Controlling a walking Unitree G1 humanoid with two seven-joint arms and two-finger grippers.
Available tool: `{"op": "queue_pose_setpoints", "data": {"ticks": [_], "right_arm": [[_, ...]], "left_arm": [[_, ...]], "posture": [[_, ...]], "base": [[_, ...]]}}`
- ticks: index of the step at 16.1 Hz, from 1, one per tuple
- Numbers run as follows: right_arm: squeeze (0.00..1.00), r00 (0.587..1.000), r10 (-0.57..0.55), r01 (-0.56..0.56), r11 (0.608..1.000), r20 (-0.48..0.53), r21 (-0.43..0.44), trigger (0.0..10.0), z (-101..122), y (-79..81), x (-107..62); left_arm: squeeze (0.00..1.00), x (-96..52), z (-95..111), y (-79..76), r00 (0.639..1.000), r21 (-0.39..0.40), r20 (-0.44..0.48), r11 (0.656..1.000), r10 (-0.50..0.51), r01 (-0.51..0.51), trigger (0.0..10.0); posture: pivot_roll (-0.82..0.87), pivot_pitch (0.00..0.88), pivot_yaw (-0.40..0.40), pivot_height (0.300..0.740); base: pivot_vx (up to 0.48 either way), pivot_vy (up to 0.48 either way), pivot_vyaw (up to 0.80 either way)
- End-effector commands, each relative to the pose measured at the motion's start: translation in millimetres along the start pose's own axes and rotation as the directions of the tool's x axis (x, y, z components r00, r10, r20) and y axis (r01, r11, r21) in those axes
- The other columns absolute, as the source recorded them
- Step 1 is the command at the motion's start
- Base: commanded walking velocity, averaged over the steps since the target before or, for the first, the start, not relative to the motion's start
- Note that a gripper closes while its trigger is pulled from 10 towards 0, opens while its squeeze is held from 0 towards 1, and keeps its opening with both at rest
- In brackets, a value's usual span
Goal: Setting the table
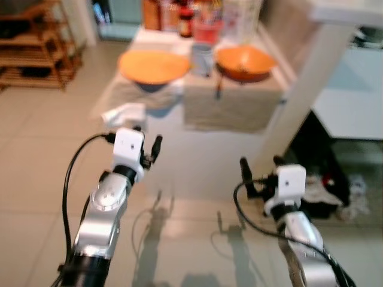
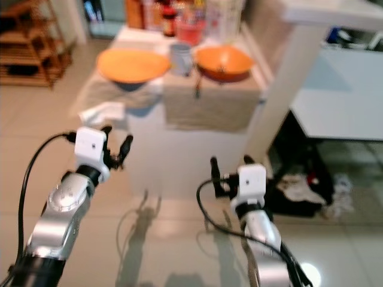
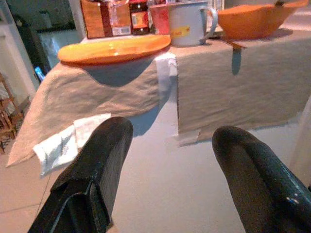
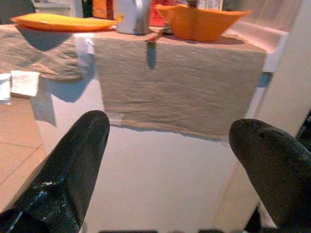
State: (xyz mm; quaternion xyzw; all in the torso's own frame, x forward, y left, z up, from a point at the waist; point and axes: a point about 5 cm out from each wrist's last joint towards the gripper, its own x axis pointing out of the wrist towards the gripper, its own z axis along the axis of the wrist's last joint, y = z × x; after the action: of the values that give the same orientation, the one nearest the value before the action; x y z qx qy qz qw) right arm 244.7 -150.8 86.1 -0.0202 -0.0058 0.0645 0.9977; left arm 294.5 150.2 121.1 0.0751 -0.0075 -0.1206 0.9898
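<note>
A low white table (image 1: 197, 143) stands ahead, draped with two beige cloth mats (image 1: 224, 104). On it sit an orange plate (image 1: 152, 64) at the left, a pale blue mug (image 1: 201, 58) in the middle and an orange bowl (image 1: 244, 62) at the right. A utensil (image 1: 218, 88) hangs over the mat's edge by the bowl. A white napkin (image 1: 124, 112) hangs at the left mat's lower edge. My left gripper (image 1: 148, 143) is open, held short of the table's left front. My right gripper (image 1: 261, 165) is open too, in front of the table's right side. Both are empty.
Jars and boxes (image 1: 179, 15) crowd the table's far end. A white post (image 1: 305, 84) rises at the right, with a white counter (image 1: 353, 101) and dark clutter (image 1: 326, 179) beneath it. A wooden shelf (image 1: 33, 45) stands far left. Tiled floor (image 1: 36, 155) lies open to the left.
</note>
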Motion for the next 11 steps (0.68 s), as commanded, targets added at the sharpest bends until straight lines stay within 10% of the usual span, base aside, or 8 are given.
{"op": "queue_pose_setpoints", "data": {"ticks": [1, 11], "right_arm": [[0.00, 1.000, -0.024, 0.025, 0.999, 0.007, -0.023, 10.0, 1.2, -6.9, -1.0], [0.00, 0.999, -0.043, 0.042, 0.999, 0.018, 0.008, 10.0, 2.2, -5.0, 3.0]], "left_arm": [[0.00, 2.2, 4.1, -7.2, 1.000, 0.001, 0.015, 1.000, -0.022, 0.022, 10.0], [0.00, 5.5, 8.4, -6.3, 0.999, 0.021, 0.034, 1.000, -0.022, 0.021, 10.0]], "posture": [[0.02, 0.000, -0.015, 0.740], [0.06, 0.000, -0.016, 0.740]], "base": [[0.450, 0.000, 0.00], [0.452, 0.000, 0.00]]}}
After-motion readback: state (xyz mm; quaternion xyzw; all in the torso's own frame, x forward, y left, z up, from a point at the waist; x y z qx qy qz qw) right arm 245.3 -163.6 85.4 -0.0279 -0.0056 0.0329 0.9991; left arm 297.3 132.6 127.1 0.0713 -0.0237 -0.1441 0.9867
